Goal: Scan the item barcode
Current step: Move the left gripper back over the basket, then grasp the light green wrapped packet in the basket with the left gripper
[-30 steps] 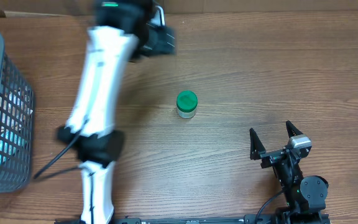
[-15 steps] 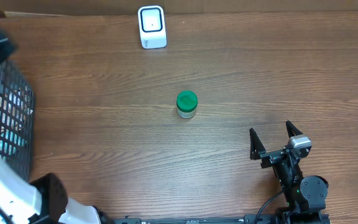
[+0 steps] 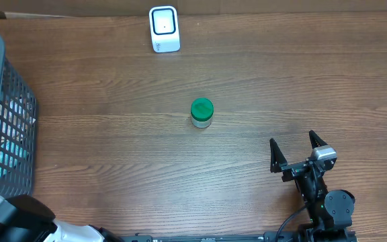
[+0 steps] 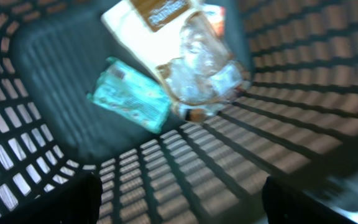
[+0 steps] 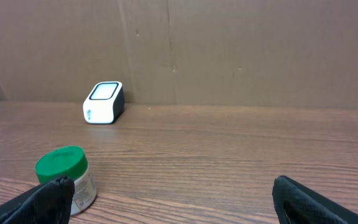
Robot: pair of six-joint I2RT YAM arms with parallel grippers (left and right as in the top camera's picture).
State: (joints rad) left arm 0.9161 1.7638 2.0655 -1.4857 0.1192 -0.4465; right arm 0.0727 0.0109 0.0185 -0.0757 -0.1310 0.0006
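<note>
Green-lidded small jar (image 3: 201, 112) is stood mid-surface, well apart from the white box-shaped scanner (image 3: 164, 29) at the far edge. Left gripper (image 4: 179, 208) jaws are held released over a teal packet (image 4: 129, 94) in the dark mesh basket (image 3: 20, 114), seemingly for picking. Right gripper (image 3: 293, 141) jaws are released, parked at the near edge.

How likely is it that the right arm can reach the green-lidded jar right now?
Probably yes. The right gripper stands open, the green-lidded jar off to its left, with only bare table between them. Nothing blocks the way, though the arm's full stretch cannot be judged.
</note>
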